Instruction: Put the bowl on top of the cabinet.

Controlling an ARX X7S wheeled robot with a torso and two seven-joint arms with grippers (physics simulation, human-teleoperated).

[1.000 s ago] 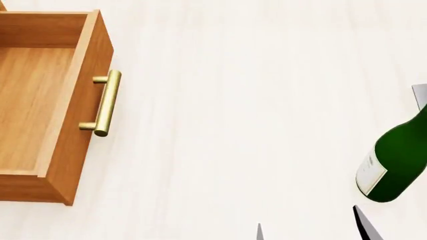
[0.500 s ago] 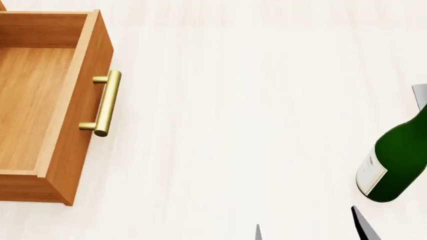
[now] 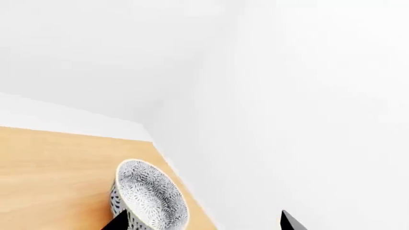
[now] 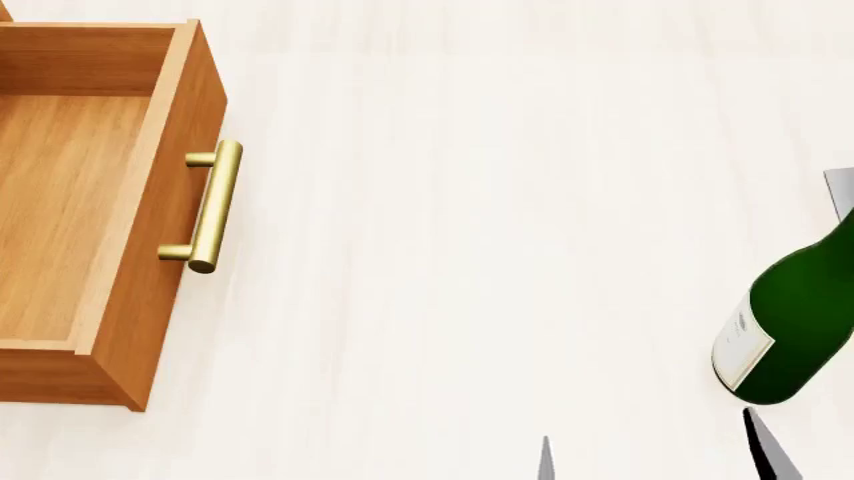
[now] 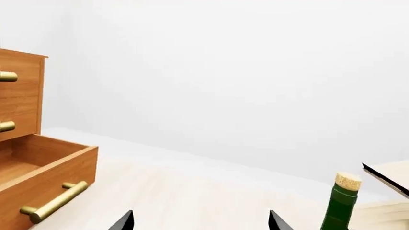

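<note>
Bare white room with a pale wood floor

Plain white walls (image 5: 223, 86) meet at a corner and carry no marks. The floor (image 4: 467, 250) is light, faintly grained planking under even, soft light. A green wine bottle (image 4: 790, 325) stands at the right, beside a pale plywood rack (image 5: 390, 184).
</note>
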